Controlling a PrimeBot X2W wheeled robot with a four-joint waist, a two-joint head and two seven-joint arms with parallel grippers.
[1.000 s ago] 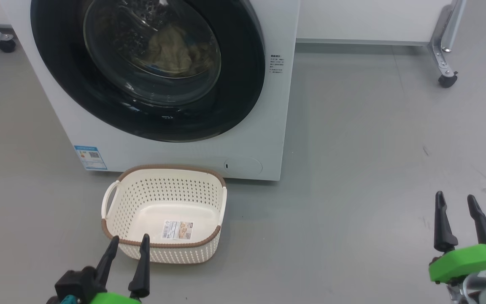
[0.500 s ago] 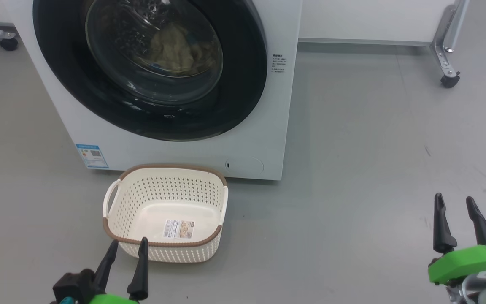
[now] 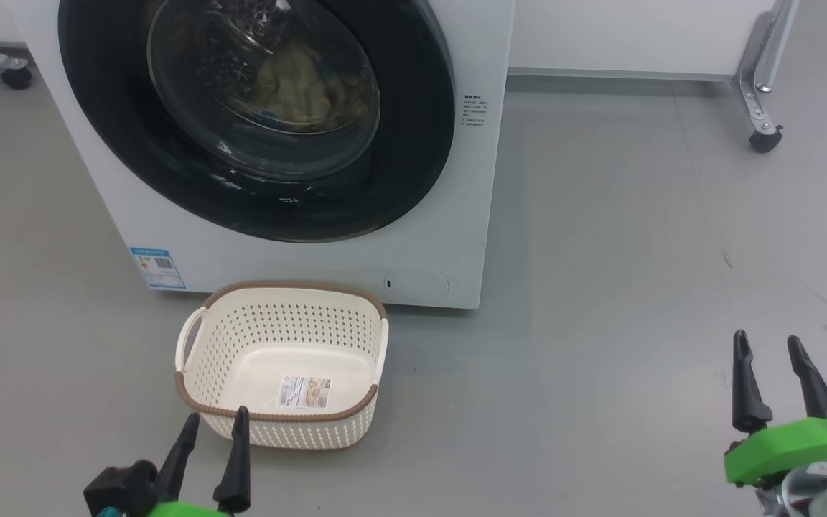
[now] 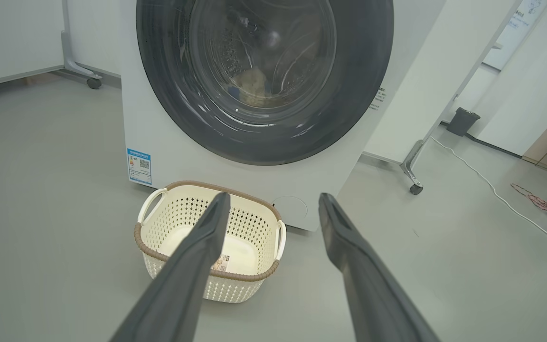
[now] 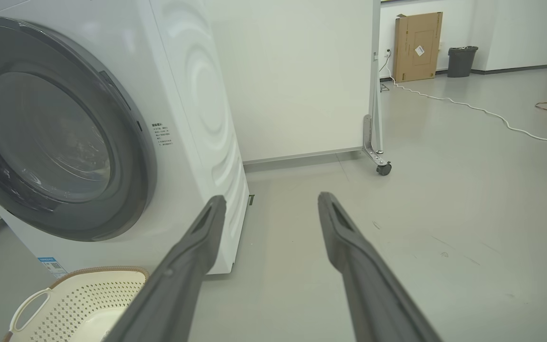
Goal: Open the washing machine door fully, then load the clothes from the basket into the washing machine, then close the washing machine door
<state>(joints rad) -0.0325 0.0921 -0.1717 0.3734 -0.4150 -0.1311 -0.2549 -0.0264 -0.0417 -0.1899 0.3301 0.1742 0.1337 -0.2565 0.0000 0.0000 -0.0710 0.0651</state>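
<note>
Just before the basket, the left gripper gapes wide and empty, the right gripper likewise well to the basket's right, while just behind the basket stands the washing machine, its door shut over the clothes.

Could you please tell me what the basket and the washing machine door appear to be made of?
The basket looks like matte cream moulded plastic, judging by its even punched holes; its brown woven-look rim may be plastic too. The washing machine door seems to have a glossy black ring, plastic or glass, mirroring light, round a clear glass bowl that shows the clothes behind it.
</note>
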